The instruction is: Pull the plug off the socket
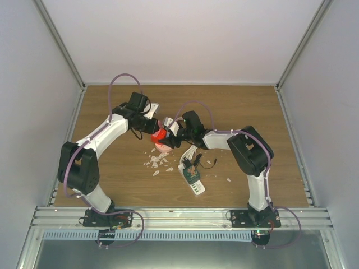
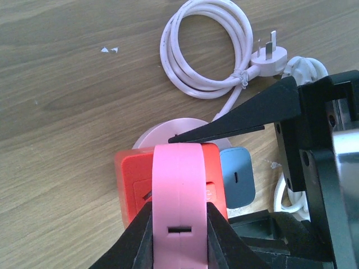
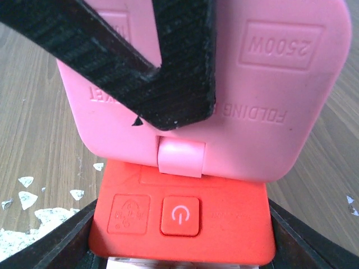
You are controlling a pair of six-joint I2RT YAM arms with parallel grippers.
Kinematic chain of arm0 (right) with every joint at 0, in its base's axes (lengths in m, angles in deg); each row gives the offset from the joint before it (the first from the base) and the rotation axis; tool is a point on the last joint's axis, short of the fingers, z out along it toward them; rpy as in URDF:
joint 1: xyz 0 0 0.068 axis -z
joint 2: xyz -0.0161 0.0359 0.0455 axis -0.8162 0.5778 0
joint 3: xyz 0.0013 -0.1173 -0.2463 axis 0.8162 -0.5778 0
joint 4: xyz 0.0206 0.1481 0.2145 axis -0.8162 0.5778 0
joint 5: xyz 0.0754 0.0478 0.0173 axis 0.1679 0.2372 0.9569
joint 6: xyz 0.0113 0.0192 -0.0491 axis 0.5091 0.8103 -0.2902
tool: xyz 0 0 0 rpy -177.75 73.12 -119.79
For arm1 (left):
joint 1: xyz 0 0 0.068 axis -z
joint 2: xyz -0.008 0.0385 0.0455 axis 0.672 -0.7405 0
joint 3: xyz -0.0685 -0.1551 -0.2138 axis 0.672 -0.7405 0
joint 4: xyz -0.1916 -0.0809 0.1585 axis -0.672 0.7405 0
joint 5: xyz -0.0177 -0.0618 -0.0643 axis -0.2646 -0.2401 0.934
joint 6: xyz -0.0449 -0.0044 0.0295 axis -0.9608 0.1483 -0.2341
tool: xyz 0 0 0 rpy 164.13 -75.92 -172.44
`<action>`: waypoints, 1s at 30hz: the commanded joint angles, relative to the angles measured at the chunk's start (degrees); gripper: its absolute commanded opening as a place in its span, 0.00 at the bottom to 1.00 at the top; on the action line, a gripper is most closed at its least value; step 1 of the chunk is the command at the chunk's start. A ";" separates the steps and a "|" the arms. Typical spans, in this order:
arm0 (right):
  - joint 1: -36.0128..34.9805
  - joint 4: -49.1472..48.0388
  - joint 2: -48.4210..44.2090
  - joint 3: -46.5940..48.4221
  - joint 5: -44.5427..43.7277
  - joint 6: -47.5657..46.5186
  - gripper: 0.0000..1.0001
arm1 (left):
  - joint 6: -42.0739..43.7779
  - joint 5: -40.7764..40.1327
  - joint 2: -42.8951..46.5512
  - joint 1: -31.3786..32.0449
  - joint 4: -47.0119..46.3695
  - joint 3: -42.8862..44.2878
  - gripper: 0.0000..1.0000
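Observation:
A pink folding plug [image 2: 178, 190] sits flush against one face of a red socket cube [image 2: 134, 179] that has a power button [image 3: 179, 215]. My left gripper [image 2: 178, 218] is shut on the plug's two sides. My right gripper [image 3: 182, 249] is shut on the red socket [image 3: 185, 224], its fingers [image 3: 56, 246] at the cube's lower corners. The plug [image 3: 252, 101] fills the top of the right wrist view, crossed by a black left finger [image 3: 140, 56]. From above, both grippers [image 1: 151, 126] [image 1: 175, 137] meet at the red socket [image 1: 160, 136] mid-table.
A coiled white cable [image 2: 202, 56] with a three-pin plug [image 2: 270, 54] lies beyond the cube. A blue-grey adapter [image 2: 236, 179] and a pale pink round object [image 2: 168, 131] sit beside it. A white power strip [image 1: 192, 180] and white chips [image 1: 157, 162] lie nearer the bases.

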 commanded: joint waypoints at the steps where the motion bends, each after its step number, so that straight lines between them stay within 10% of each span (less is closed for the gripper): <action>1: 0.33 5.05 3.38 -1.95 -4.45 -1.34 0.15 | -0.28 5.37 4.19 -2.23 -1.36 2.04 0.05; 16: 0.33 5.49 3.67 -1.86 -4.36 -1.40 0.17 | -0.89 9.18 5.33 -4.65 -1.84 0.99 0.05; 30: 2.20 12.94 -2.41 2.53 6.71 -3.96 0.74 | 2.85 23.66 10.92 -10.91 -4.85 -6.19 0.03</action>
